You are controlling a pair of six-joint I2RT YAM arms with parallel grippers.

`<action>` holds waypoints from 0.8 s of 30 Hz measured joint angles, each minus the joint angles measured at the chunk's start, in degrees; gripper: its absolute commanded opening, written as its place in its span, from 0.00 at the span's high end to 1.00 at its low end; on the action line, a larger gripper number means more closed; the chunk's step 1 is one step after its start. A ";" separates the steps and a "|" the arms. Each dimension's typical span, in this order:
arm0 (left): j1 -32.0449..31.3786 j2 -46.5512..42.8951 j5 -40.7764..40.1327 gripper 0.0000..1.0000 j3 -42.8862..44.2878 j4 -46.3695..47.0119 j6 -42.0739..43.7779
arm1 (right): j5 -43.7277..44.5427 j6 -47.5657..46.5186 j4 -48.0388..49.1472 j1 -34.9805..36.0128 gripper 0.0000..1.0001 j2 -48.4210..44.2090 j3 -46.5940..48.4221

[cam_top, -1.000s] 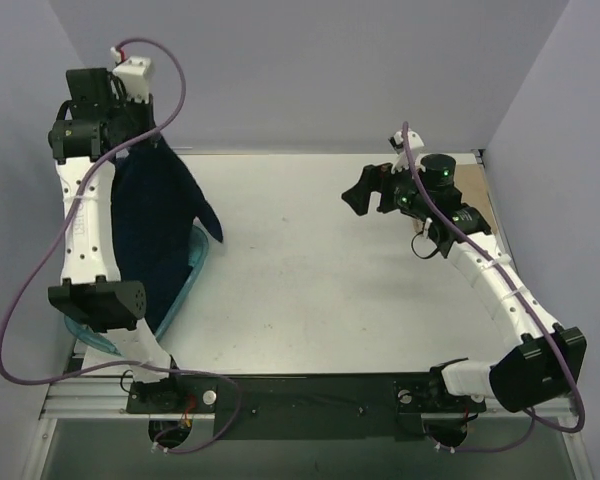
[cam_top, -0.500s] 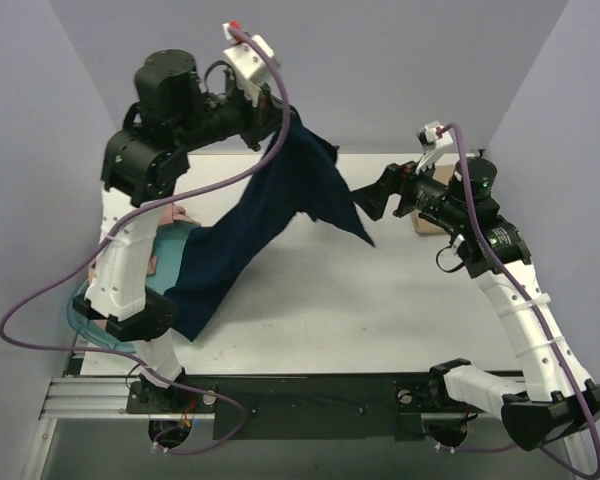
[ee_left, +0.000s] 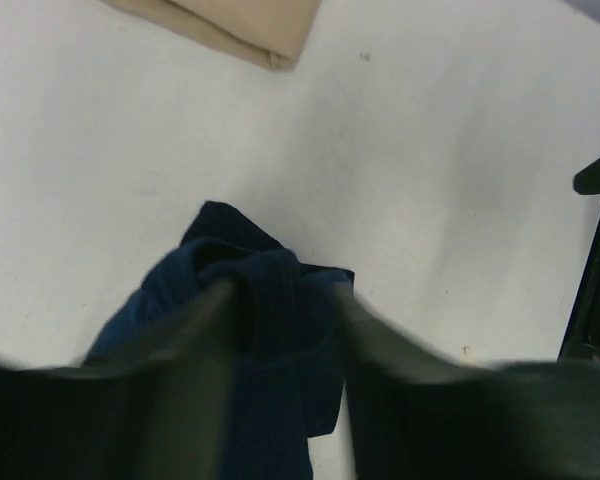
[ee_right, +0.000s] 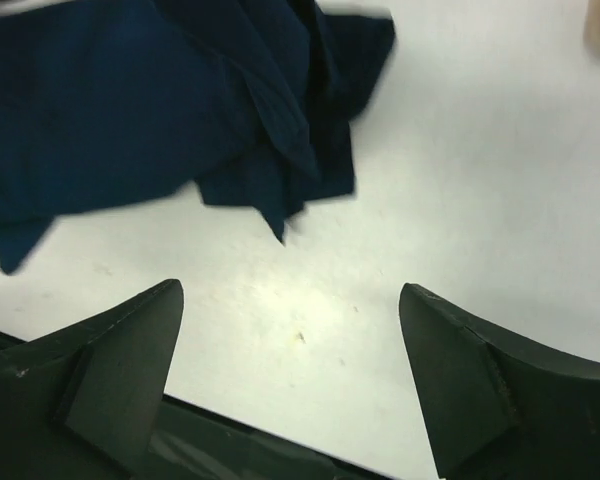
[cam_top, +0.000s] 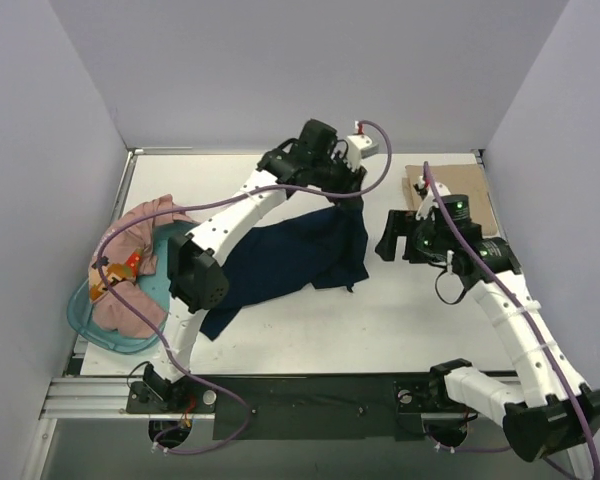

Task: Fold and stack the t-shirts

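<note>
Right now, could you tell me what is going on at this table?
The left gripper is opening on the navy t-shirt, letting go of one bunched end over the far middle of the table while the rest trails across the surface. The right gripper is open and empty, hovering just right of the cloth. A pink t-shirt lies heaped in the teal tub at the left, and a tan t-shirt lies flat at the far right.

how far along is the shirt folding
Done: the tan t-shirt lies folded at the far right. In hand: the left gripper is letting go of the navy t-shirt, unfolded; the right gripper is open beside it. Left: the pink t-shirt in the teal tub, then stacking.
</note>
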 measured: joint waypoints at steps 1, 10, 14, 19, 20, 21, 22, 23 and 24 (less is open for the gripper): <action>-0.39 0.85 0.11 0.12 -1.16 0.39 0.74 | 0.85 0.35 -0.83 0.00 0.17 0.90 -1.49; 0.72 -2.38 0.00 0.10 -5.79 -1.62 5.64 | 5.40 5.90 0.68 4.83 0.28 17.20 -11.69; 6.62 -14.34 0.74 0.26 -14.97 -6.23 10.43 | 5.33 7.61 4.83 7.54 0.31 24.92 -10.91; 13.20 -32.96 -0.68 0.41 -32.94 -15.45 20.28 | 4.92 8.33 8.41 11.80 0.47 33.73 -7.93; 13.20 -36.46 -0.83 0.40 -37.35 -17.88 22.10 | 4.85 8.48 8.92 12.87 0.55 35.17 -7.17; 12.87 -39.43 -1.18 0.38 -41.90 -19.93 23.82 | 4.87 8.57 9.46 13.62 0.74 36.61 -6.51; 12.41 -41.79 -1.70 0.37 -46.25 -21.90 25.07 | 4.66 8.66 9.81 14.36 0.86 37.90 -5.81; 11.89 -43.36 -2.54 0.34 -50.36 -23.39 26.16 | 4.59 8.61 10.08 14.82 1.00 39.15 -5.18; 11.45 -44.24 -3.58 0.33 -54.29 -24.57 26.86 | 4.55 8.85 10.34 14.91 1.00 40.24 -4.72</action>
